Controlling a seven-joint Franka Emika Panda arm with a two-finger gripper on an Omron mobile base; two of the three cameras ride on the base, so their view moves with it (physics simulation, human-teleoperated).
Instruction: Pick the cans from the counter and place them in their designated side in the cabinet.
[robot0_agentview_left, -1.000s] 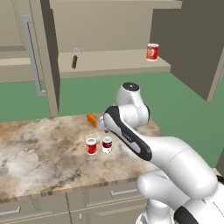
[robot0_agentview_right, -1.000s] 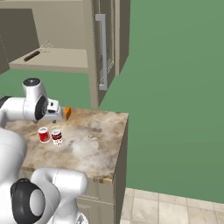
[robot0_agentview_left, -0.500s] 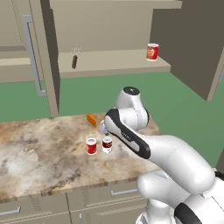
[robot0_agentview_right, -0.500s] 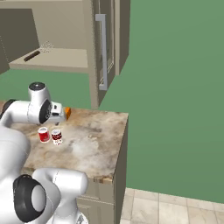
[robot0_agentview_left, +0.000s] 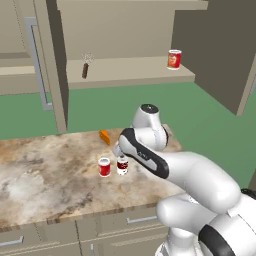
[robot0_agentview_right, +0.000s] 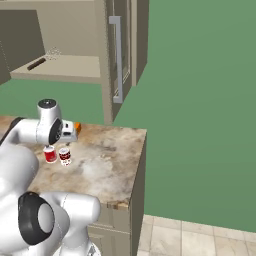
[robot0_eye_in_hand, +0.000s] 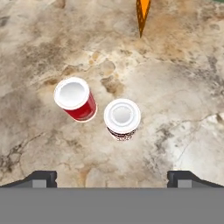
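Two cans stand upright side by side on the marbled counter (robot0_agentview_left: 45, 180): a bright red one (robot0_agentview_left: 104, 167) and a dark maroon-and-white one (robot0_agentview_left: 122, 165). The hand view looks straight down on them, the red can (robot0_eye_in_hand: 75, 99) left of the maroon can (robot0_eye_in_hand: 122, 119). My gripper (robot0_eye_in_hand: 113, 179) hovers above them, open wide and holding nothing, with the maroon can nearest its middle. In the right base view the red can (robot0_agentview_right: 50, 154) and maroon can (robot0_agentview_right: 64, 156) sit just below my hand. The cabinet shelf (robot0_agentview_left: 130, 75) lies above and behind the counter, its door (robot0_agentview_left: 215, 50) swung open.
An orange-red can (robot0_agentview_left: 174, 59) stands on the right of the shelf, and a dark-handled utensil (robot0_agentview_left: 86, 67) lies on its left. An orange wedge (robot0_agentview_left: 104, 136) lies on the counter behind the cans. An open door with a grey bar handle (robot0_agentview_left: 37, 60) is at the left. The counter's right edge (robot0_agentview_right: 142, 150) is near.
The arm's upper joint has shifted slightly right and down over the cans. Both cans stand where they were, and the gripper has stayed open.
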